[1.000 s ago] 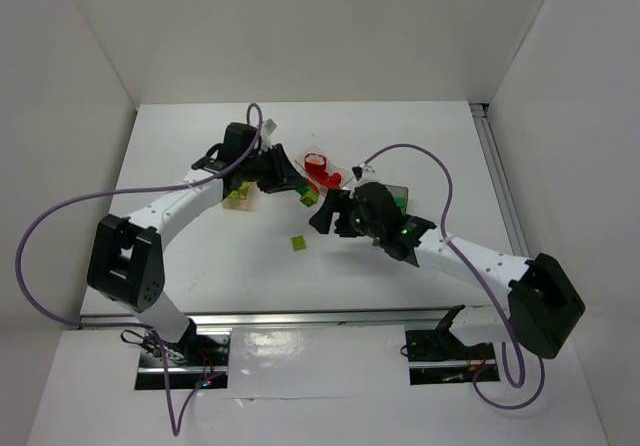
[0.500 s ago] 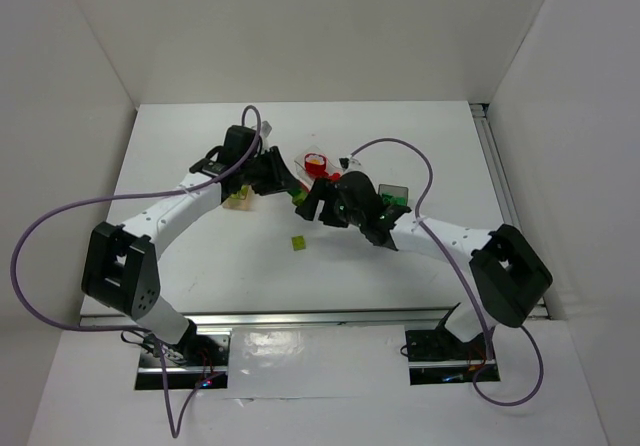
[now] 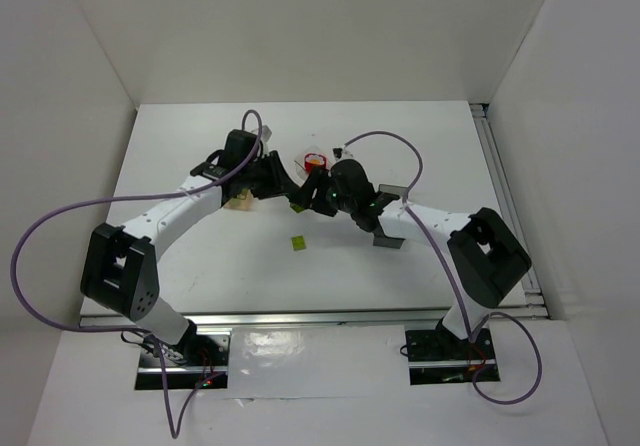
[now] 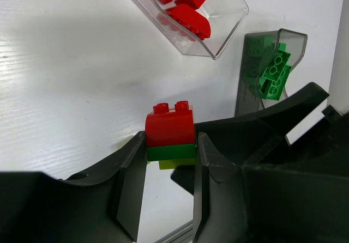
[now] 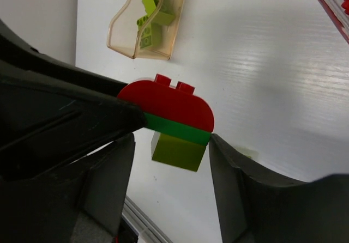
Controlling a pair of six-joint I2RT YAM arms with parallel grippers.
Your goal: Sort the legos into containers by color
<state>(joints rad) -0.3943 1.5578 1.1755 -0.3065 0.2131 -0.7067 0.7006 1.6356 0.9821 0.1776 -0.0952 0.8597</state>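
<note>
The left fingers (image 4: 132,169) are clenched on a stack of 3 opaque studded bricks. They hold it above the white worktop (image 3: 420,136) near its middle, a little toward the far edge. The stack has a red round-topped brick (image 4: 170,126) on top, a thin green plate (image 4: 172,152) under it and a yellow-green bottom brick (image 5: 177,151). The left fingers press the red round-topped brick and the thin green plate from both sides.

The right fingers (image 5: 232,166) stand apart on either side of the yellow-green bottom brick. 1 is right at its side and the other shows a gap, so they are released, not clamped.

The clear rectangular tub (image 4: 221,33) holds red bricks (image 4: 188,28). The dark smoky grey tub (image 4: 245,74) beside it holds green bricks (image 4: 272,74). The tan translucent tub (image 5: 122,36) holds yellow-green bricks (image 5: 152,19). 1 loose yellow-green brick (image 3: 298,243) lies on the worktop, closer to the near edge.
</note>
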